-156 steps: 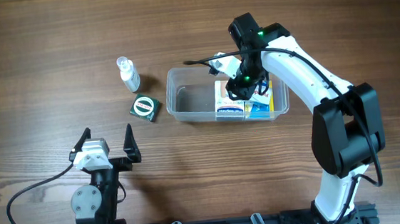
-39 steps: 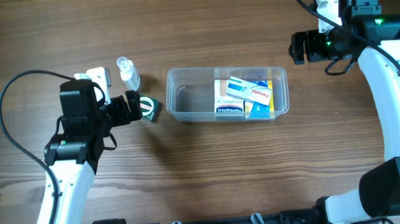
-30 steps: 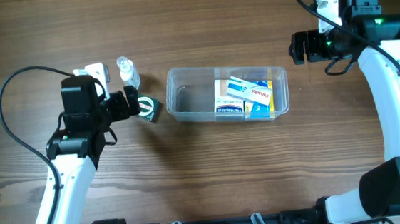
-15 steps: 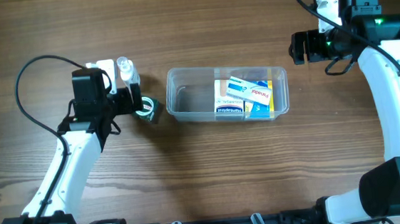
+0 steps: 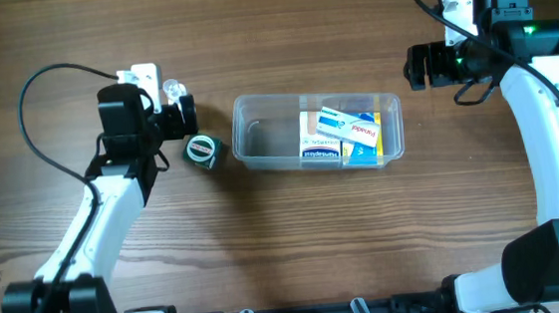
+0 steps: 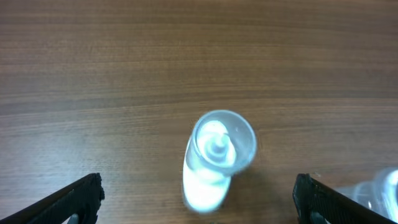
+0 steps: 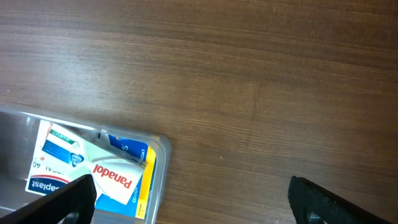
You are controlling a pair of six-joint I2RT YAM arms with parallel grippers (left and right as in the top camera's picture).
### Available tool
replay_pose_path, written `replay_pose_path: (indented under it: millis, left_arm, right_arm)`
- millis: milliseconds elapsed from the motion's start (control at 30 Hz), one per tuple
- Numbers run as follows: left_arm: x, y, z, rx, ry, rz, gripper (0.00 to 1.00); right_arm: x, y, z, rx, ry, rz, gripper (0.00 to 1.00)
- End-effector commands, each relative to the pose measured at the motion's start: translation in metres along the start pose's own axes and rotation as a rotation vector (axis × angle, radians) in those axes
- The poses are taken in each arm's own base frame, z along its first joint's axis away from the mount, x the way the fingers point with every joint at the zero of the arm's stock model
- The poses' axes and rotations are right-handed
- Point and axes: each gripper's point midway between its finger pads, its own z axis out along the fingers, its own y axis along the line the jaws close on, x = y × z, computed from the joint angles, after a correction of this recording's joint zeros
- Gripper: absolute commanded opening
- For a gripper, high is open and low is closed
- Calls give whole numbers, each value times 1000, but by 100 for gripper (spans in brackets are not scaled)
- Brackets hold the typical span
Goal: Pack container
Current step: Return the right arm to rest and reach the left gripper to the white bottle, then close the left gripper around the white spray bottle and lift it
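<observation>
The clear container (image 5: 258, 138) lies mid-table with several medicine boxes (image 5: 343, 136) in its right half, a white Panadol box (image 7: 112, 175) on top; its left half is bare. My left gripper (image 5: 183, 112) is open over the small clear spray bottle (image 5: 169, 88). In the left wrist view the bottle (image 6: 214, 158) stands between the two wide-apart fingers (image 6: 81, 196), touching neither, with the gripper's middle (image 6: 202, 208) just below it. My right gripper (image 5: 420, 66) hangs open and empty right of the container, whose corner (image 7: 160, 177) shows near its left finger (image 7: 62, 202).
A small dark green box with a round white label (image 5: 201, 150) lies on the wood just left of the container, below the left gripper. A blurred edge of the container (image 6: 385, 186) shows at the right of the left wrist view.
My left arm has moved away from me, from near my base to the spray bottle, jaws still wide. The right arm has moved up and to the right from over the container, and its gripper has opened.
</observation>
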Motion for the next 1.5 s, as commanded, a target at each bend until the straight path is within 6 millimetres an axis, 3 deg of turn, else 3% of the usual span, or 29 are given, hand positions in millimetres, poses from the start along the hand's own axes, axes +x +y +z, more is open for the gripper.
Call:
replay_pose_path:
  millis: [0,100,733,800,1100,1333,1467]
  left_arm:
    - [2,-3,17,19,2,22,97]
    - [1,-6,19,34,-7,23,91]
    - [15,-5,39,45,18,20,87]
    - [16,-5,41,45,21,20,79]
    - [13,-7,42,57,9,21,69]
    - [11,-7,42,57,0,22,46]
    - [11,-7,42,57,0,22,39]
  right_arm:
    - [-2,0,-5,7,-16,14,100]
    - [-2,0,-5,7,-16,14,100]
    - [-2,0,-5,7,-16,14,100]
    - [-2,0,-5,7,-16,13,100]
    - [-2,0,-5,7,-16,14,100]
    - [-2,0,-5,7,-16,14,100]
    - [-2,0,-5,7,-16,14,100]
